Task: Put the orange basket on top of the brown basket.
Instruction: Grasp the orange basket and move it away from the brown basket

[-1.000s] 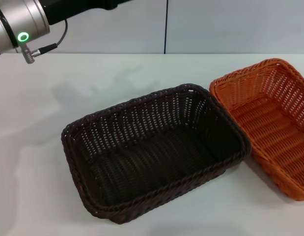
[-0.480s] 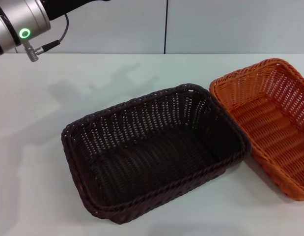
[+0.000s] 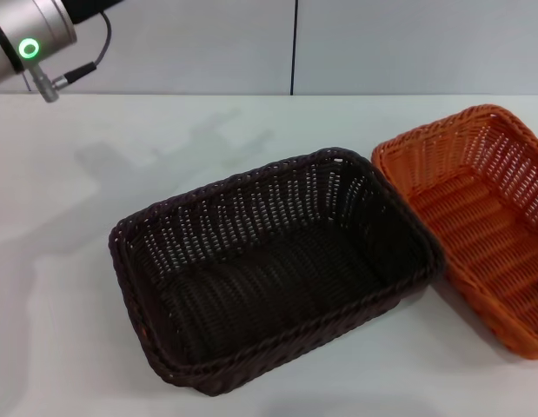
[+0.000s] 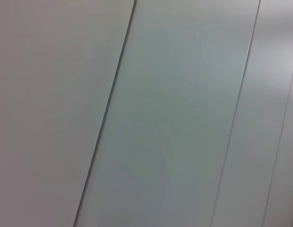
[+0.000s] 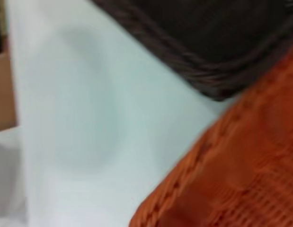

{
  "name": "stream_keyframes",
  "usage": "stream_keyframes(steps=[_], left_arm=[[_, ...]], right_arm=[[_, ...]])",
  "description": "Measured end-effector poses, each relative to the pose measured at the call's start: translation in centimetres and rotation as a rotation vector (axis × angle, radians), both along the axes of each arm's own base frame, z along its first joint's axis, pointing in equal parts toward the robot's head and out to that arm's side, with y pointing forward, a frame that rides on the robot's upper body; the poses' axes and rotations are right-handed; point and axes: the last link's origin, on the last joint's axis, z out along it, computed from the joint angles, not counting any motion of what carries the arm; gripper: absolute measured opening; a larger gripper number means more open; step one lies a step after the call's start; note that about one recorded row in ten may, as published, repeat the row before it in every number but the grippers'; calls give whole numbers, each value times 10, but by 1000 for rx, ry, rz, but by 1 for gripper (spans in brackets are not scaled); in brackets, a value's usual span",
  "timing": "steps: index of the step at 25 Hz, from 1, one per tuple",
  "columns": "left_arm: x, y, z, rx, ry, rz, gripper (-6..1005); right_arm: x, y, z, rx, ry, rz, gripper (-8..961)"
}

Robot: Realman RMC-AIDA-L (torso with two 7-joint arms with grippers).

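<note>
right end effector: pretty much out of frame in the head view, just a tiny dark bit at the edge over the orange basket [image 3: 477,217]; can't tell if it's apart or together. Its wrist cam looks down close on the orange braided rim [image 5: 184,184] and a corner of the brown basket [image 5: 208,52].
left end effector: not visible; only the silver arm segment with a green light [image 3: 29,48] shows high at the far left, and its wrist cam just sees wall panels [image 4: 174,118].
orange basket: sitting on the white surface [image 3: 69,261] at the right, partly cut off by the frame.
brown basket: middle of the surface, empty, its right end just beside the orange one, looks like rims touching.
</note>
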Motion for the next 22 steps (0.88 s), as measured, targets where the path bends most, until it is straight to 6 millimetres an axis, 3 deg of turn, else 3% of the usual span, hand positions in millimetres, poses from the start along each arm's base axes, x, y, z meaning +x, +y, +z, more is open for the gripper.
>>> stream_keyframes(steps=[12,22], left_arm=[[4,4,4,7,-10,13,846],[0,4,6,12,-17,24,846]], right_arm=[[-38,-35,-31,-332,10,41,666],[-59,-44,-37,-442,72,68,659]])
